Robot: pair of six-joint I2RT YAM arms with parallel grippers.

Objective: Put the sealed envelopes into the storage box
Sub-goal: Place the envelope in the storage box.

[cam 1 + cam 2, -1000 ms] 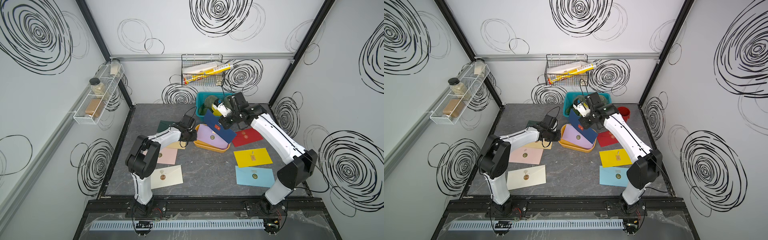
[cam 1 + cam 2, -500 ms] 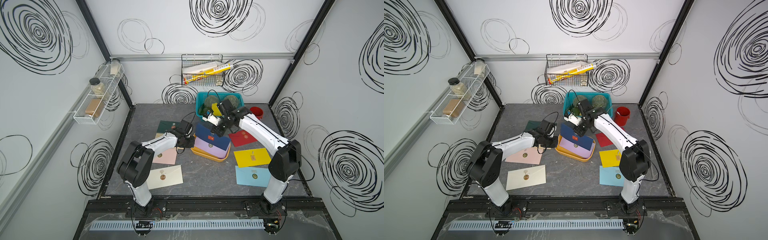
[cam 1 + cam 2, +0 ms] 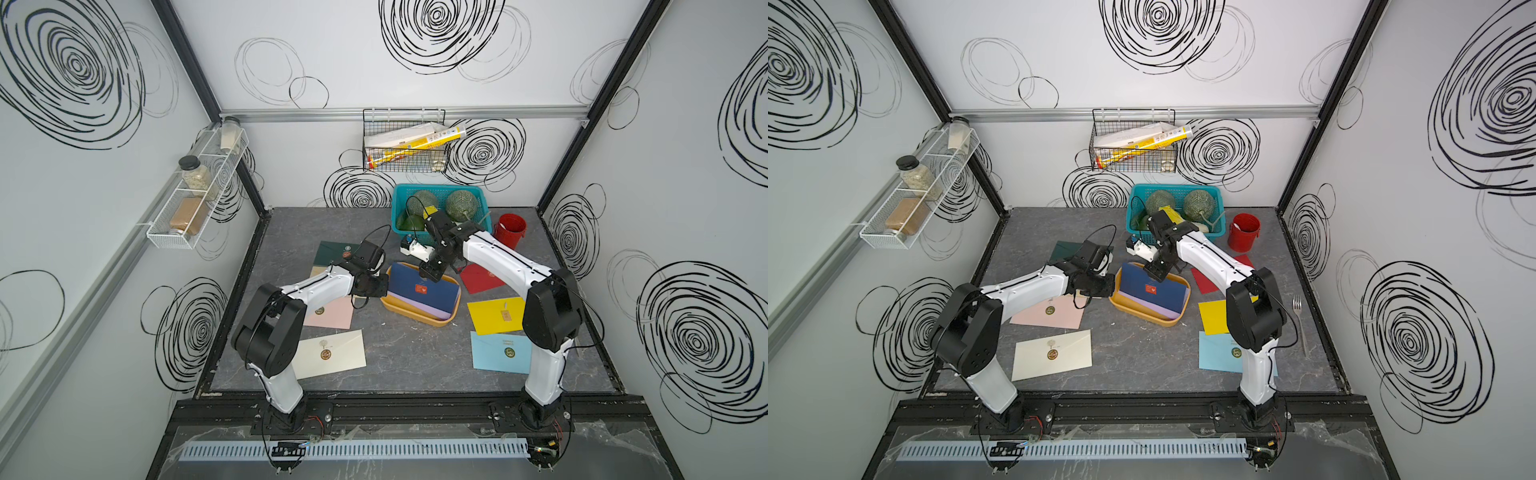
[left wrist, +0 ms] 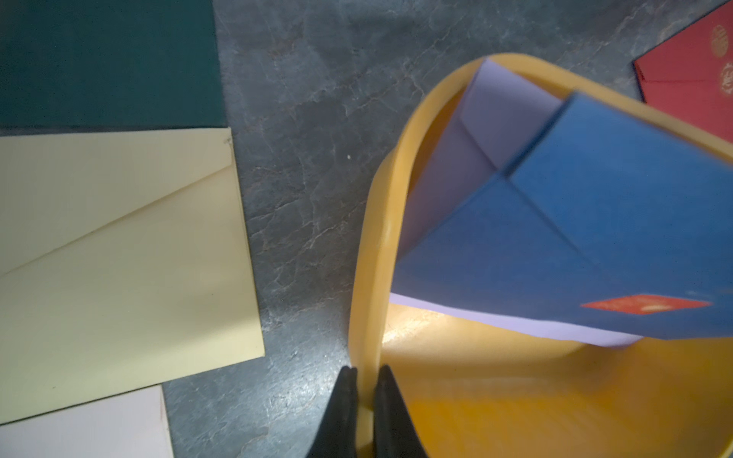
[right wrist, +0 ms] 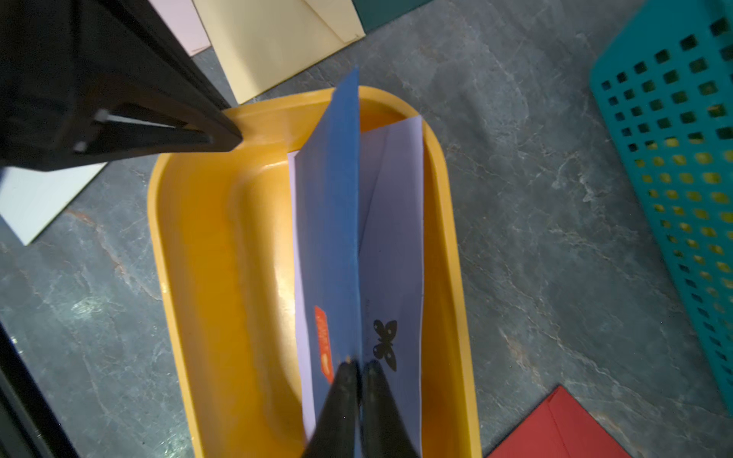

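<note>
**Right claw [image 3: 430, 272] set for the drop**

My jaws are clamped on the upper long edge of the flat navy paper envelope [image 3: 419, 286], centre frame in both top views. It slopes down from me into the shallow mustard-yellow plastic storage box [image 3: 409, 314], long axis along the box's, onto the flat lilac paper envelope [image 5: 396, 222]. My left claw [image 4: 365, 370] pinches the box's rim.
</note>
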